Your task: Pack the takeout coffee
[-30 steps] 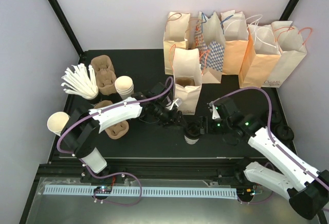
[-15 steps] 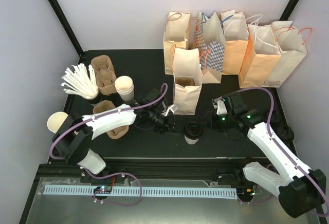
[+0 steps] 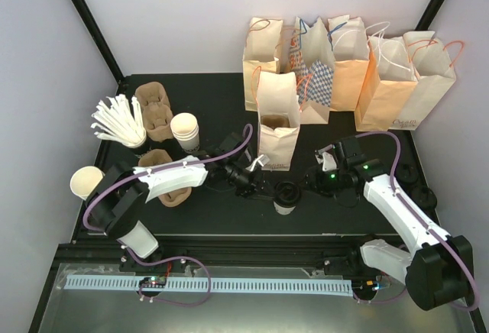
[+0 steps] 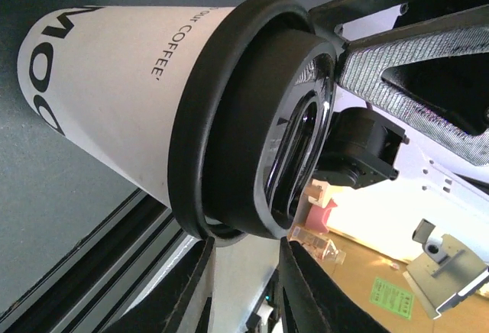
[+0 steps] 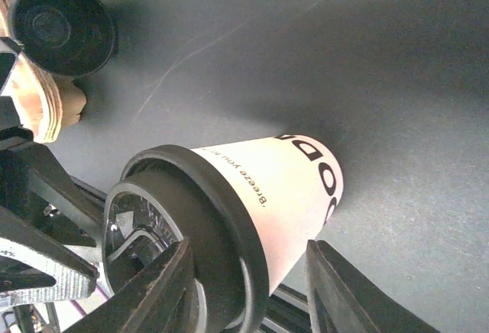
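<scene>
The takeout coffee (image 3: 286,194), a white cup with dark lettering and a black lid, stands upright at the table's front centre. My left gripper (image 3: 262,186) is at its left side and my right gripper (image 3: 306,184) at its right. In the left wrist view the takeout coffee (image 4: 114,104) fills the frame. The left gripper (image 4: 244,240) is open by a narrow gap, its tips just short of the lid rim. In the right wrist view the takeout coffee (image 5: 283,188) lies between the fingers of the open right gripper (image 5: 248,245). One finger crosses the lid and the other stands by the cup wall.
An open brown paper bag (image 3: 276,123) stands just behind the cup, with a row of paper bags (image 3: 351,66) farther back. At the left are pulp carriers (image 3: 155,108), cream cups (image 3: 184,128), a bundle of white sticks (image 3: 118,121) and another cream cup (image 3: 85,182).
Both grippers have narrowed. Both are still close to the cup. The cup stands where it was.
</scene>
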Robot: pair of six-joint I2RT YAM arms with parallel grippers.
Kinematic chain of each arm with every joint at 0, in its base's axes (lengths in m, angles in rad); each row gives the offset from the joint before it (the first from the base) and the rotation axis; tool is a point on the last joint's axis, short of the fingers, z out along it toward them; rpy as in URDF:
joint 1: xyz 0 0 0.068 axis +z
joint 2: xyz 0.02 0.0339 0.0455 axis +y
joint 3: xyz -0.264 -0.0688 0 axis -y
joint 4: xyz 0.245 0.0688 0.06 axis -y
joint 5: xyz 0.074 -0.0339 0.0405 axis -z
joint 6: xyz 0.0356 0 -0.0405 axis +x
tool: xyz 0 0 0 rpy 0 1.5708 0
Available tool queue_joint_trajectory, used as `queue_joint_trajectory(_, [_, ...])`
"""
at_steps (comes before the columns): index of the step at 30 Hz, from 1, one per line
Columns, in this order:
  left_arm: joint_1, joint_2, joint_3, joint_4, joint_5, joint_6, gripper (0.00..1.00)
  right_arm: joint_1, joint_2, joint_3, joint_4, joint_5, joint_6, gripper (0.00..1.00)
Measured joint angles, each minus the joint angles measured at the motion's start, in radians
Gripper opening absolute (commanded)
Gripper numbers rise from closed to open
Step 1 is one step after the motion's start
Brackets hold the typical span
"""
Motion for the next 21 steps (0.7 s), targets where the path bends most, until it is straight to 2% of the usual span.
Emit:
queue_joint_trajectory(3, [0.000,0.008,0.000,0.008,0.006,-0.008,0.22,-0.001,0.013,-0.006,0.019,-0.029,-0.001,0.35])
queue_joint_trajectory(7, [0.000,0.013,0.000,0.008,0.011,-0.010,0.22,-0.001,0.011,-0.011,0.034,-0.047,-0.004,0.30])
queue_joint_trajectory(17, [0.001,0.045,0.036,-0.011,0.033,-0.010,0.22,-0.013,-0.032,-0.055,0.068,-0.073,-0.003,0.30])
queue_joint_trajectory(21, [0.005,0.065,0.072,-0.036,0.031,-0.010,0.23,-0.018,-0.051,-0.067,0.065,-0.069,0.003,0.34])
